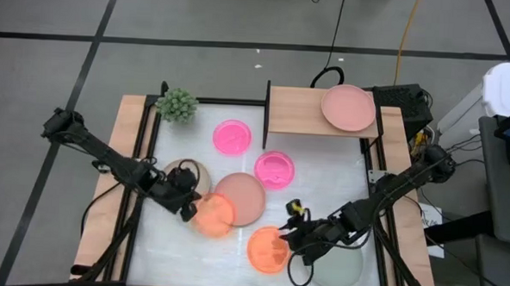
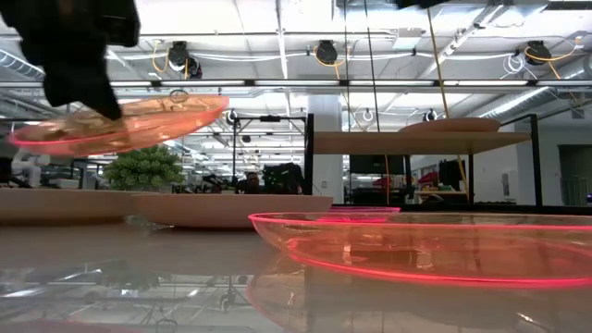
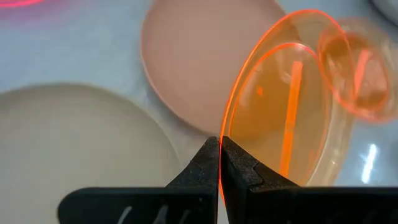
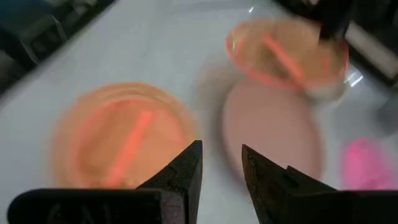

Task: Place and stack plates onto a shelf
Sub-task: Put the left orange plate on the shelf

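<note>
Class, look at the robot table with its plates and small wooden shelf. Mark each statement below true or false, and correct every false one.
1. The left gripper is shut on the rim of a translucent orange plate, lifted off the table. True.
2. The light-wood shelf holds no plates. False: one salmon-pink plate rests on it.
3. The right gripper is open above the table. True.
4. Both small magenta plates sit on the shelf. False: both lie on the white tabletop.
5. The small green leafy plant stands near the table's far left corner. True.
</note>
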Robot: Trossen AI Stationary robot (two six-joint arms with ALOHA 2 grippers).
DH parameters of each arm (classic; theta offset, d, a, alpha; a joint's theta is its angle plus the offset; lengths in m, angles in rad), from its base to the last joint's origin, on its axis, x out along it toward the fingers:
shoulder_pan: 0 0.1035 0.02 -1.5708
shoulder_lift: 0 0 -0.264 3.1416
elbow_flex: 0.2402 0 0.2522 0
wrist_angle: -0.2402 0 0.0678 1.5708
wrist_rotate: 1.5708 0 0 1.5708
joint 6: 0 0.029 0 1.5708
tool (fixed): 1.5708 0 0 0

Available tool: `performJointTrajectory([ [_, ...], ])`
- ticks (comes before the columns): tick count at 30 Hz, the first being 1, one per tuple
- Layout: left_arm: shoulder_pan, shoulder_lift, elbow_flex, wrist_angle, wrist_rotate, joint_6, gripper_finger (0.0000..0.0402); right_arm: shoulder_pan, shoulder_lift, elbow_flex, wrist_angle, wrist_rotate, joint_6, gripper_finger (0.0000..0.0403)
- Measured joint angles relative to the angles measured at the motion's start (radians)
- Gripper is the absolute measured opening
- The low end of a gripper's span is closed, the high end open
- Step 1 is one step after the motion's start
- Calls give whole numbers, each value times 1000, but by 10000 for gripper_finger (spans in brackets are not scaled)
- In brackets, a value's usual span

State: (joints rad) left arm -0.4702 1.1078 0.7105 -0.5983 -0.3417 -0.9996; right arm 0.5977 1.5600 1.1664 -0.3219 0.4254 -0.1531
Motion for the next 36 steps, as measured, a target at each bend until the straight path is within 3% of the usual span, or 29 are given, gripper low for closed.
performJointTrajectory([
  [8,125,-2,0,83,1,40,3,-35,139,-1,104,243,-471,98],
  [12,157,-2,1,81,16,36,3,-63,204,-1,232,284,-694,98],
  [17,181,-2,1,78,17,18,3,-96,255,0,404,277,-911,98],
  [20,187,-2,1,78,17,17,3,-121,271,0,423,204,-997,98],
  [24,191,-2,1,79,18,10,3,-164,272,0,424,120,-1010,98],
  [36,215,-1,1,78,8,-16,3,-267,272,0,393,87,-1150,98],
])
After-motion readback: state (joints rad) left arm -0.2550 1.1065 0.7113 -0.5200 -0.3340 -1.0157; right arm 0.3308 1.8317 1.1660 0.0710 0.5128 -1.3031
